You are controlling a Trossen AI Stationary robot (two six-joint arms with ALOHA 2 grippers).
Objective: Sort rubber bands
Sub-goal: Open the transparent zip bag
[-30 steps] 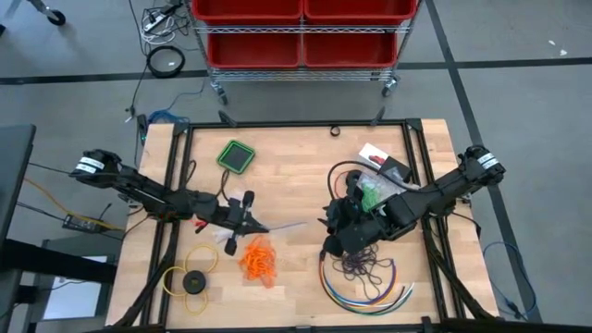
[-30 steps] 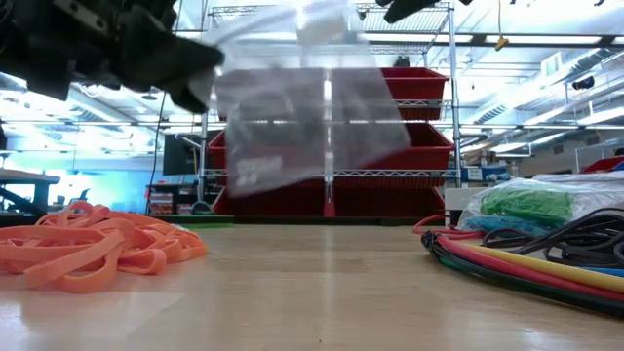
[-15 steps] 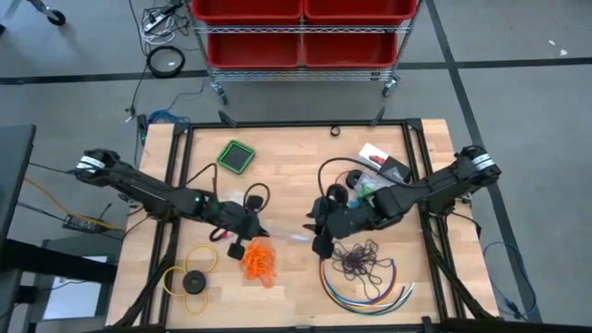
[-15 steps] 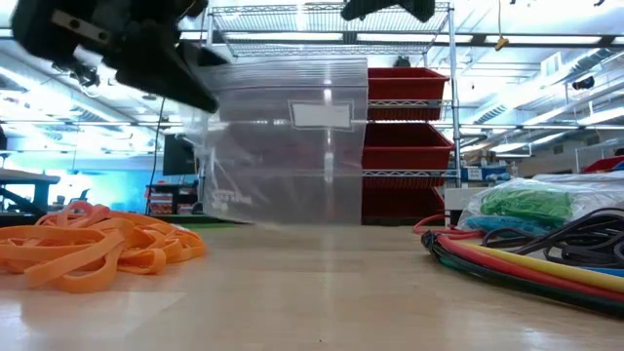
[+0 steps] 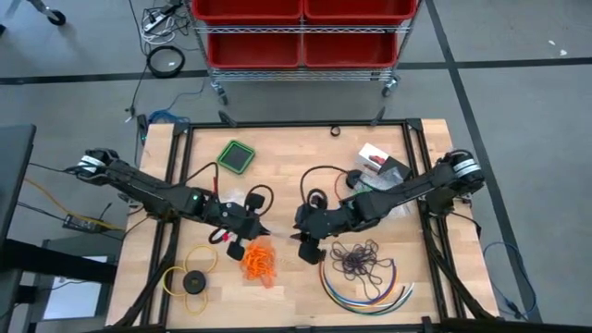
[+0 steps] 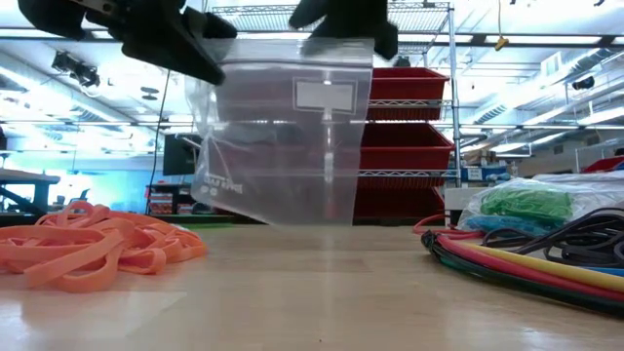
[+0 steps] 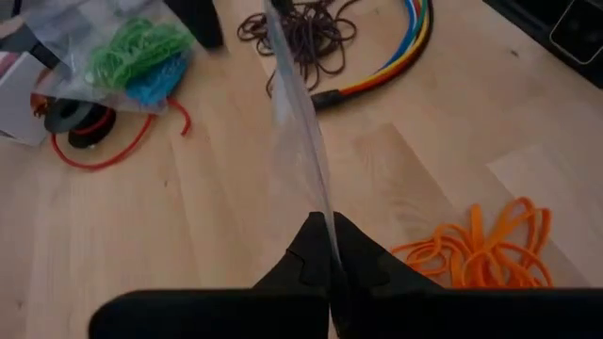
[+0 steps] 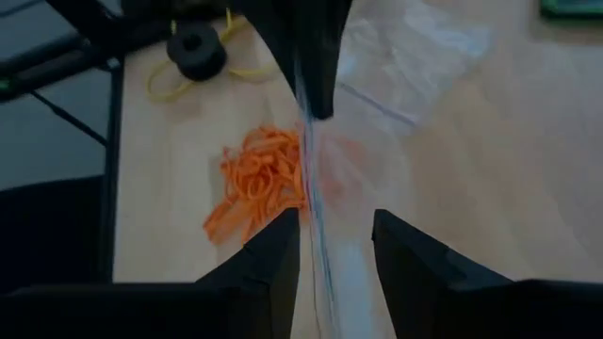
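Observation:
A clear plastic zip bag (image 6: 283, 136) hangs between my two grippers above the table's middle, seen edge-on in the left wrist view (image 7: 297, 132). My left gripper (image 5: 252, 227) (image 7: 330, 254) is shut on it. My right gripper (image 5: 303, 239) (image 8: 334, 254) is open, its fingers on either side of the bag's top edge (image 8: 316, 217) without touching. Loose orange rubber bands (image 5: 259, 259) (image 6: 88, 249) lie just near the bag. Dark purple bands (image 5: 356, 259) lie to the right. Green and blue bands (image 7: 141, 56) sit inside another clear bag. My left gripper pinches the zip bag's top edge at one corner (image 7: 325, 221) between its two fingers. The fingers come slanting down from the table's left, in line with that edge. The bag hangs upright below them; whether its lower edge (image 6: 283, 219) touches the table cannot be told.
Multicoloured cables (image 5: 370, 291) curve near the near edge on the right. A yellow ring with a black disc (image 5: 190, 277) lies near-left. A green square pad (image 5: 236, 155) sits far-left, and a red cable loop (image 7: 94, 141) lies by the bagged bands.
My right gripper has moved from over the purple bands toward the table's left, up to the bag's free top corner. My left gripper has stayed in about the same place. The bag has swung from tilted and raised to hanging upright, broadside to the low view.

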